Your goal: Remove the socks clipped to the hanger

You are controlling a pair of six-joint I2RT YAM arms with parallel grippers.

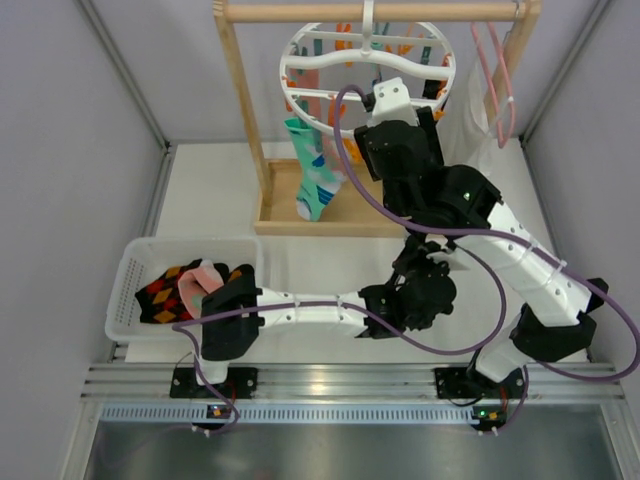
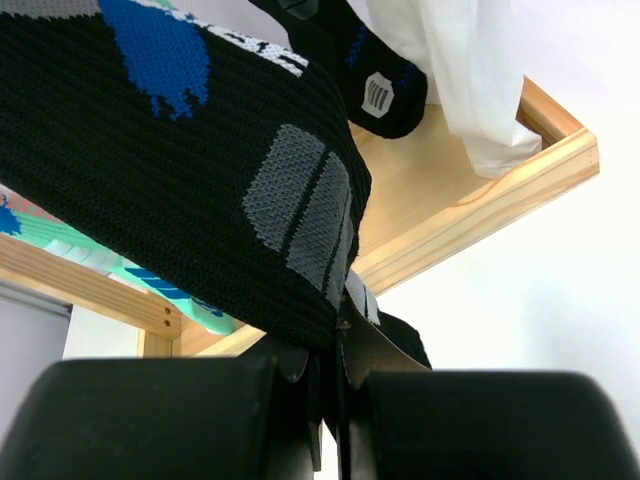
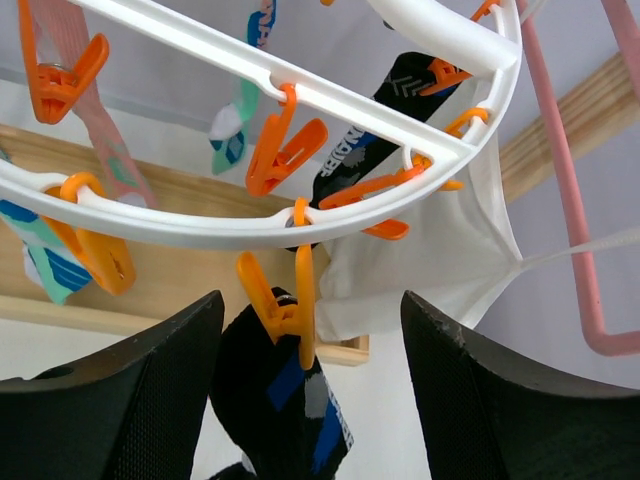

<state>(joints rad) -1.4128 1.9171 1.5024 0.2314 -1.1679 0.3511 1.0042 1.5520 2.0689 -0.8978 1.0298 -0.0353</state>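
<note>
The white ring hanger (image 1: pixel 365 62) hangs from the wooden rack; it also shows in the right wrist view (image 3: pixel 250 225) with orange clips. One orange clip (image 3: pixel 285 300) holds the top of a black sock (image 3: pixel 285 410) with blue and grey patches. My right gripper (image 3: pixel 312 300) is open, a finger on each side of that clip, not touching it. My left gripper (image 2: pixel 335 370) is shut on the lower end of the same black sock (image 2: pixel 180 170). A second black sock (image 2: pixel 378 90), a pink sock (image 3: pixel 95 120) and a teal sock (image 1: pixel 315 180) still hang.
A white cloth (image 3: pixel 430 260) hangs on a pink wire hanger (image 3: pixel 575 200) at the right. The wooden rack base (image 2: pixel 470 200) lies below the socks. A white basket (image 1: pixel 135 265) at the left holds several socks. The right arm crosses over the left gripper in the top view.
</note>
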